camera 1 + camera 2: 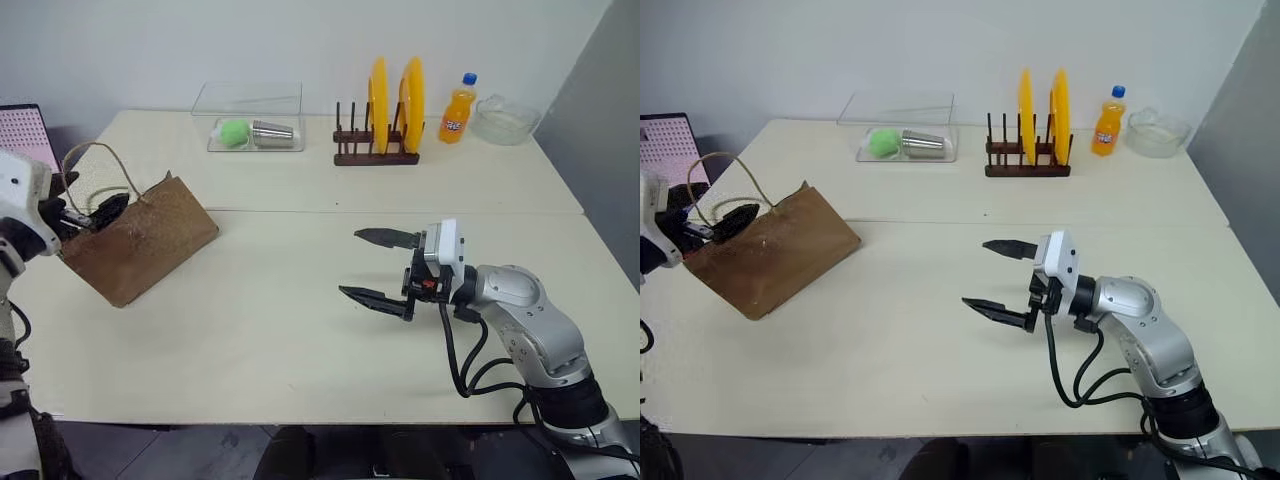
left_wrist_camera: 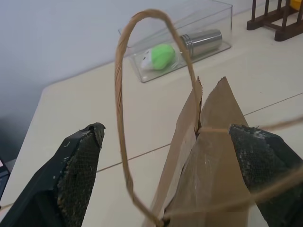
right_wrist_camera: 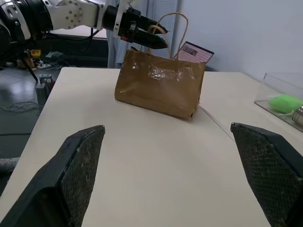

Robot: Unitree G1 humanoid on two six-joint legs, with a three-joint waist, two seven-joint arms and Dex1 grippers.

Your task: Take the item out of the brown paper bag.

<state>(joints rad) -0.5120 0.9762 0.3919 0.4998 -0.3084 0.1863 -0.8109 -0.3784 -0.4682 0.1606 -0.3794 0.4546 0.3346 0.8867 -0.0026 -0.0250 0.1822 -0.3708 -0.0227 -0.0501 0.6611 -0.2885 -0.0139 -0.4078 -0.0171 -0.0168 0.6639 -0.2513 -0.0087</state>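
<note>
The brown paper bag (image 1: 140, 250) stands tilted on the left part of the table, its tan cord handles (image 2: 120, 94) raised. My left gripper (image 1: 95, 213) is open at the bag's top edge. In the left wrist view, one handle loop and the bag's folded mouth (image 2: 208, 165) lie between the gripper's fingers, and the other cord crosses its right finger (image 2: 265, 170). The item is hidden. My right gripper (image 1: 350, 263) hovers open over the middle of the table. It points toward the bag (image 3: 161, 87) from well away, with nothing between its fingers.
At the back stand a clear box (image 1: 250, 130) holding a green object and a metal cup, a wooden rack (image 1: 378, 140) with two yellow plates, an orange soda bottle (image 1: 458, 108) and a glass bowl (image 1: 505, 120). A pink screen (image 1: 25, 135) sits at the far left.
</note>
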